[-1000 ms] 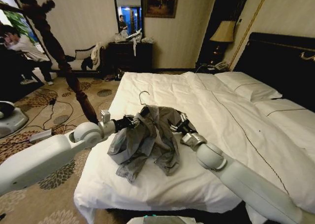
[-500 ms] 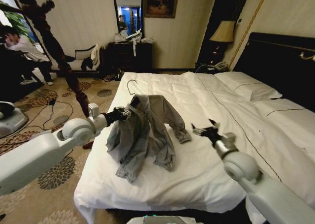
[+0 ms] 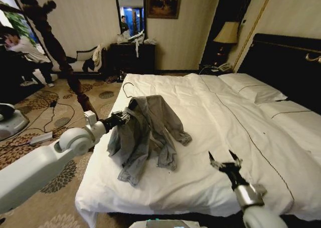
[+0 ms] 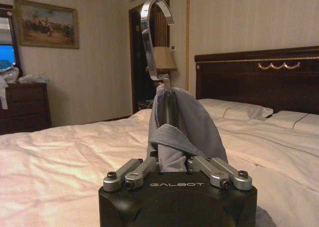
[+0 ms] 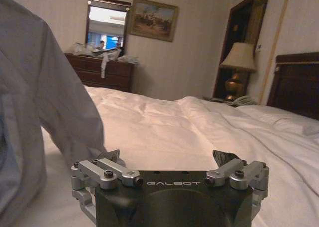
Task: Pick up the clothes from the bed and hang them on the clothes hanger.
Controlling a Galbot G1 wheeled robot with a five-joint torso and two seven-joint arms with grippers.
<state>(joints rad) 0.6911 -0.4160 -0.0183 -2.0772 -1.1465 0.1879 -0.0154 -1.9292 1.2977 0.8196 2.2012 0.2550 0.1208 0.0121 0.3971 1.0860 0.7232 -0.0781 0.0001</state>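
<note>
The left gripper is clamping the collar of the wrinkly mid-grey long-sleeved shirt, which is draping down onto the wide white-duveted bed. The hanger's thin silvery wire hook is poking out above; its shoulders are hidden inside the cloth. Well apart, the right gripper is hovering with jaws spread, empty.

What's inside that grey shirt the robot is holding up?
A silvery wire hook sticks out of the grey shirt's collar, above the left end effector gripping it. The hanger's shoulders are covered by cloth.
</note>
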